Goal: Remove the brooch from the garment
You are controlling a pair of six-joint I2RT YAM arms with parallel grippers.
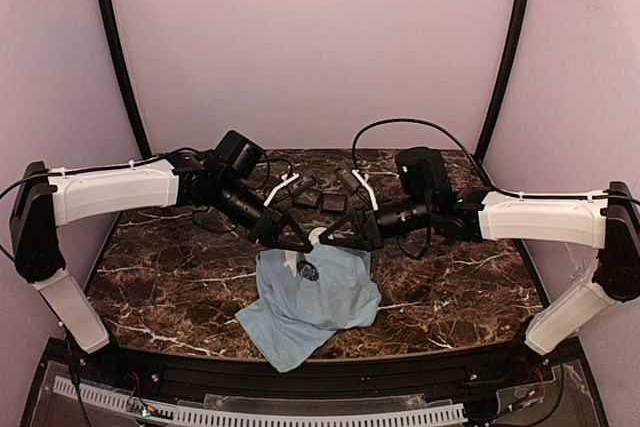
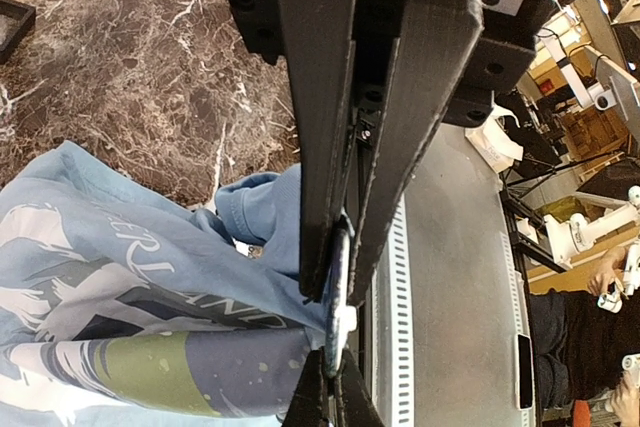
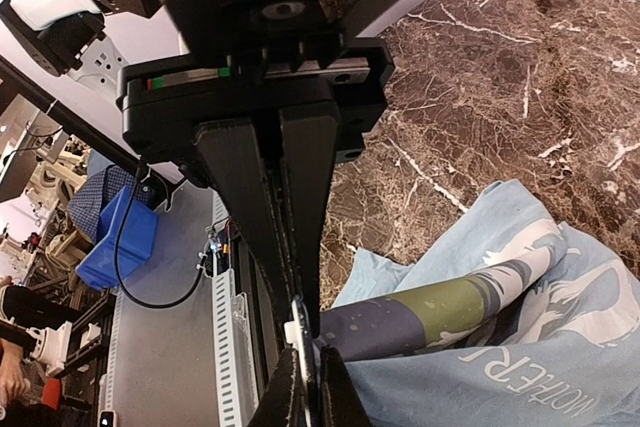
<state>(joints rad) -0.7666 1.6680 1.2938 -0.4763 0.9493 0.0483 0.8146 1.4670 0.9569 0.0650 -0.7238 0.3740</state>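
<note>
A light blue shirt (image 1: 320, 302) with a navy and green print lies crumpled at the front middle of the table, its top pulled up between the two arms. In the left wrist view the brooch (image 2: 337, 297) shows edge-on as a thin dark disc with a white clasp. My left gripper (image 2: 343, 282) is shut on its upper part together with a fold of shirt (image 2: 150, 277). My right gripper (image 3: 300, 322) is shut on the opposite edge of the brooch (image 3: 303, 342). The two grippers (image 1: 300, 239) (image 1: 335, 235) meet tip to tip just above the shirt (image 3: 500, 297).
Small square black trays (image 1: 320, 199) sit behind the grippers on the dark marble table (image 1: 180, 267). Cables run along both arms. A perforated rail (image 1: 300, 415) and a black ledge line the table's near edge.
</note>
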